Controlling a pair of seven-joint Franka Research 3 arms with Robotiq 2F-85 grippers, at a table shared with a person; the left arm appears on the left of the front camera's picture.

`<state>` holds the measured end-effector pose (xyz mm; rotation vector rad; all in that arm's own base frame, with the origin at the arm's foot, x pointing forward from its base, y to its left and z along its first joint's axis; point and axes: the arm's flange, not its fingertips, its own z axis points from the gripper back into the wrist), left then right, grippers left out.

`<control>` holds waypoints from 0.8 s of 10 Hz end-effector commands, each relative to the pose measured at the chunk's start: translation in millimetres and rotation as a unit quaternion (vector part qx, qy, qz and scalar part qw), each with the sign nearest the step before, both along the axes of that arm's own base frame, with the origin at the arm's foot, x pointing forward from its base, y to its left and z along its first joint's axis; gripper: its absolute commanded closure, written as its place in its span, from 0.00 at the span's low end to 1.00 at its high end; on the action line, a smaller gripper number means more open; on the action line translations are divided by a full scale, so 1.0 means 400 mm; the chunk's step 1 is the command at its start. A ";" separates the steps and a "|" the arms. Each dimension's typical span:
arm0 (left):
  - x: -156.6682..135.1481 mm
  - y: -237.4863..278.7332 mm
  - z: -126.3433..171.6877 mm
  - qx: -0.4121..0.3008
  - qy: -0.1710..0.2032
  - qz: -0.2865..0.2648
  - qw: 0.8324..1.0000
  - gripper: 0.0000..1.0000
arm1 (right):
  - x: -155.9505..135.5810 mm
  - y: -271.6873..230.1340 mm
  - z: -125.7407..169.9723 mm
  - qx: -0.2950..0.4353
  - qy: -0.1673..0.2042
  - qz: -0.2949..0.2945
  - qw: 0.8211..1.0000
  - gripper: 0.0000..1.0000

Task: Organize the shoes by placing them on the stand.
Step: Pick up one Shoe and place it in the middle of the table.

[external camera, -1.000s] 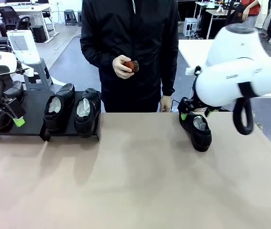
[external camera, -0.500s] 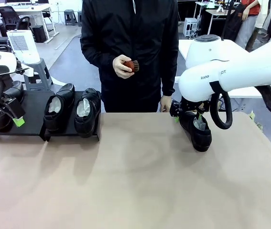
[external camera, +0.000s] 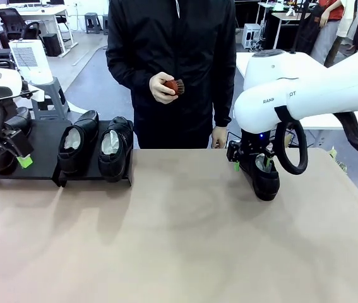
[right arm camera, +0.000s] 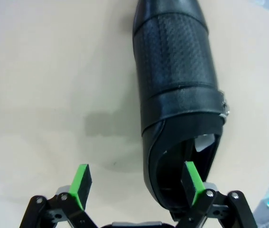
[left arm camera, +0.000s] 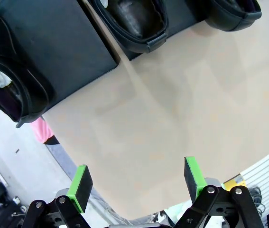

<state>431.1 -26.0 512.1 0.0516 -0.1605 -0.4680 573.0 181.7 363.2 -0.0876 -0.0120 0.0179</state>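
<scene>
As a person in a black jacket [external camera: 172, 57] stands at the far side of the surface [external camera: 179, 233] holding a small reddish-brown brush [external camera: 174, 86], the right end effector [right arm camera: 136, 183] hangs over the heel end of a lone black shoe [external camera: 264, 173], well apart from the stand [external camera: 40, 142] toward the surface's right. Its fingers are spread, one green pad [right arm camera: 191, 179] inside the shoe's opening and the other [right arm camera: 81, 183] outside over bare surface; white paper stuffing shows inside. On the stand sit two shoes [external camera: 96, 148] side by side at its right end, with another shoe [external camera: 11, 129] at its left end. The left end effector [left arm camera: 136, 183], also spread with nothing between its pads, hovers just in front of the stand.
</scene>
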 end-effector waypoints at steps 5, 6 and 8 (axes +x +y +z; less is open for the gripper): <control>-0.010 0.004 -0.002 -0.003 0.000 0.001 1.000 0.00 | -0.002 -0.022 -0.030 0.030 -0.018 -0.012 0.999 0.09; -0.010 0.004 -0.002 -0.003 0.000 0.001 1.000 0.00 | 0.001 -0.022 -0.032 0.022 -0.013 -0.012 1.000 0.28; -0.010 0.004 -0.002 -0.003 0.000 0.001 1.000 0.00 | 0.008 -0.016 -0.044 0.014 -0.009 -0.009 1.000 0.68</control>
